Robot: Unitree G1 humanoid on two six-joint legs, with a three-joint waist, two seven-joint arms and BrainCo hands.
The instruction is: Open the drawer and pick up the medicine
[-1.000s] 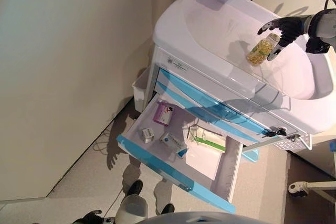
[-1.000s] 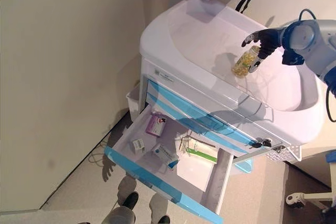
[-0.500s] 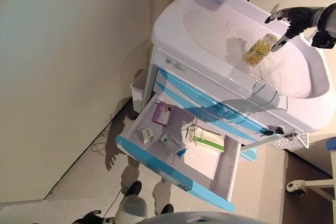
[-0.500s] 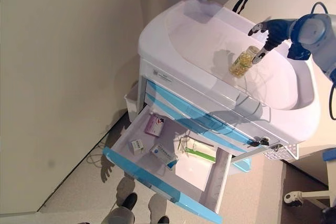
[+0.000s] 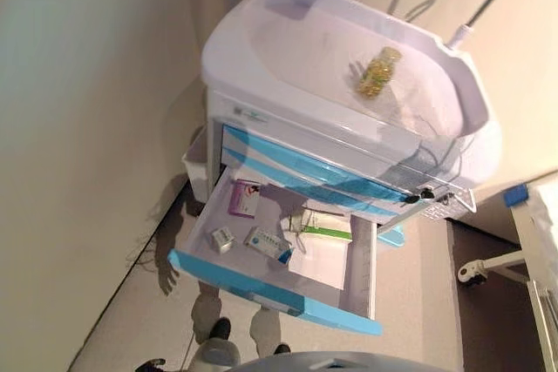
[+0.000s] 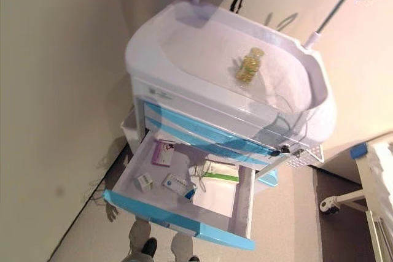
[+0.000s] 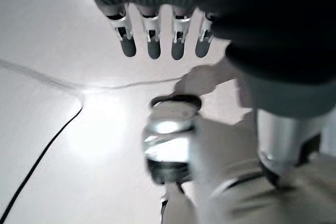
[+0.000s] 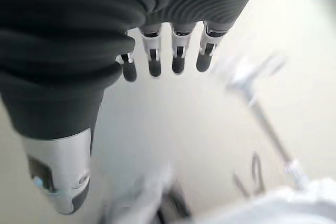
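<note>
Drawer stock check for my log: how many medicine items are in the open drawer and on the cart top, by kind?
Boxes in the drawer: 4 (pink-purple, small white, blue-white, green-white)
Bottles on the cart top: 1 (yellow capsule bottle)
Total: 5

The drawer [image 5: 261, 289], white inside with a blue front, stands pulled fully open at lower centre. The medicine bottle [image 5: 377, 71], clear and full of yellow capsules, stands upright on the white surface [image 5: 288, 32] at upper centre.
</note>
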